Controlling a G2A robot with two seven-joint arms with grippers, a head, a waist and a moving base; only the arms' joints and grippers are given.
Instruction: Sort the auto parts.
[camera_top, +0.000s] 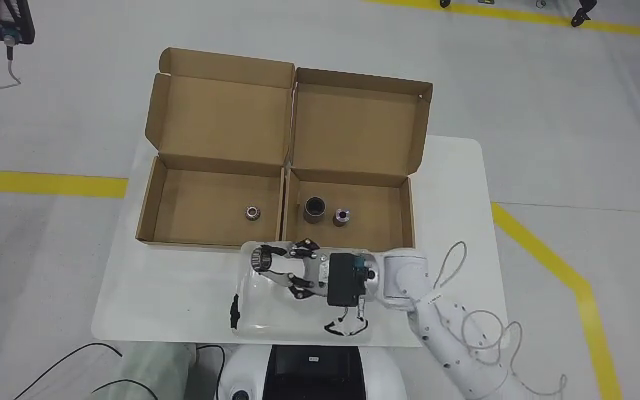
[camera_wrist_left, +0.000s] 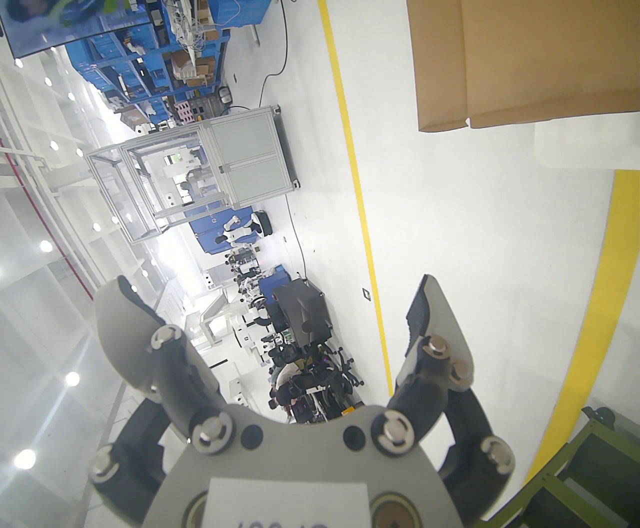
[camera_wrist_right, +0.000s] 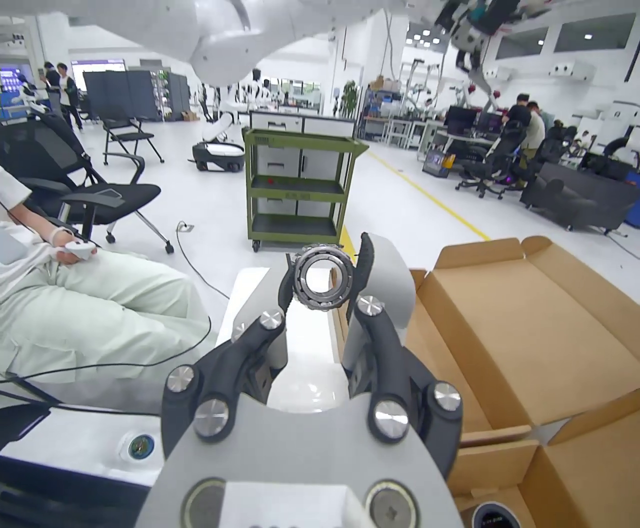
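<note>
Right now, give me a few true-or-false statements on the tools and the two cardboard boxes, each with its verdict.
1. The right tool grips a silver metal bearing ring. True.
2. The left tool holds a part. False: it is open and empty.
3. The left brown cardboard box holds three parts. False: one small metal part lies in it.
4. The right brown cardboard box holds two parts, a dark ring and a small silvery piece. True.
</note>
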